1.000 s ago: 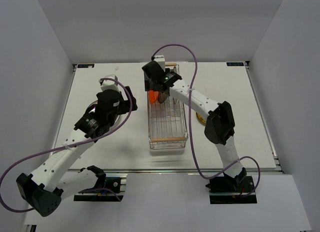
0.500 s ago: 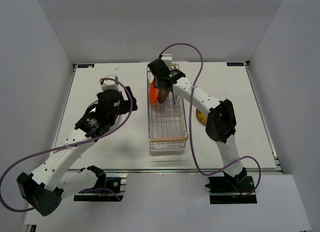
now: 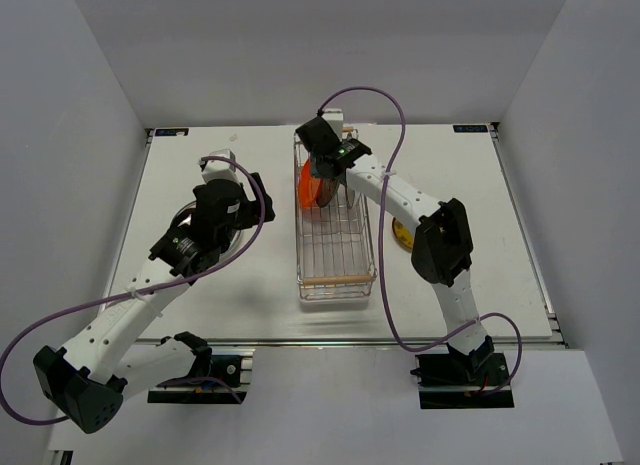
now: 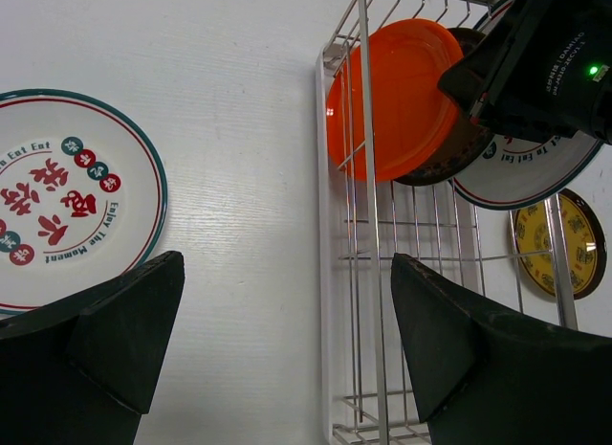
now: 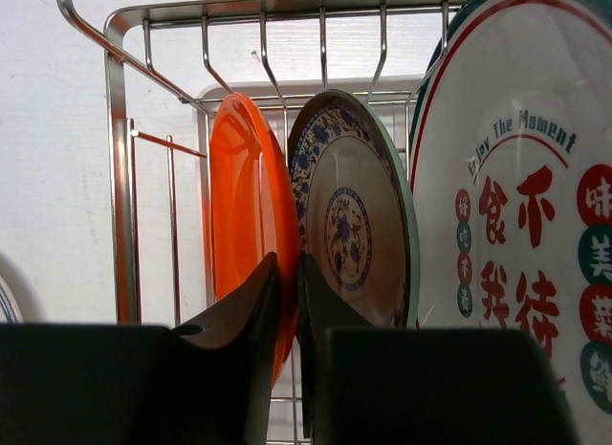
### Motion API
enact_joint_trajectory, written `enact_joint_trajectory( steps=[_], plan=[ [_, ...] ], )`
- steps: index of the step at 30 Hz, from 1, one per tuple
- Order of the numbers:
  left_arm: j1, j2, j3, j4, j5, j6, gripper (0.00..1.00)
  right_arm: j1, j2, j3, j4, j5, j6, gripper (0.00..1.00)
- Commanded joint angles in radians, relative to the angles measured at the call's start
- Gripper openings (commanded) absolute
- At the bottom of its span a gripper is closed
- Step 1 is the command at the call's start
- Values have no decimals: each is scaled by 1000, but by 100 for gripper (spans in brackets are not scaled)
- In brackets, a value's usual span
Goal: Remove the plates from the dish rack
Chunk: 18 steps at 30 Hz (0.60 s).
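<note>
The tabletop (image 3: 470,275) carries the dish rack (image 3: 335,247) lengthwise at its middle. At the rack's 12 o'clock end three plates stand on edge: a white lettered plate (image 5: 516,225), a blue-patterned plate (image 5: 349,225) and the orange plate (image 5: 239,196). The right gripper's (image 5: 288,263) fingers (image 5: 239,340) are pinched onto the orange plate's rim. At the rack's 9 o'clock, the left gripper's (image 4: 287,263) fingers (image 4: 115,340) are spread wide, holding nothing.
</note>
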Motion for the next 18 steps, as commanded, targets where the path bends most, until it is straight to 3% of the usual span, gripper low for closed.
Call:
enact_joint_trajectory(
  steps=[1,13,18],
  plan=[
    [1,-28,-1,-2,-10,0,98,8,-63,2,57,6,-7,8],
    [1,-10,2,12,7,4,98,11,-189,33,51,66,-104,0],
    [1,7,14,12,16,4,98,8,-255,31,92,6,-153,0]
  ],
)
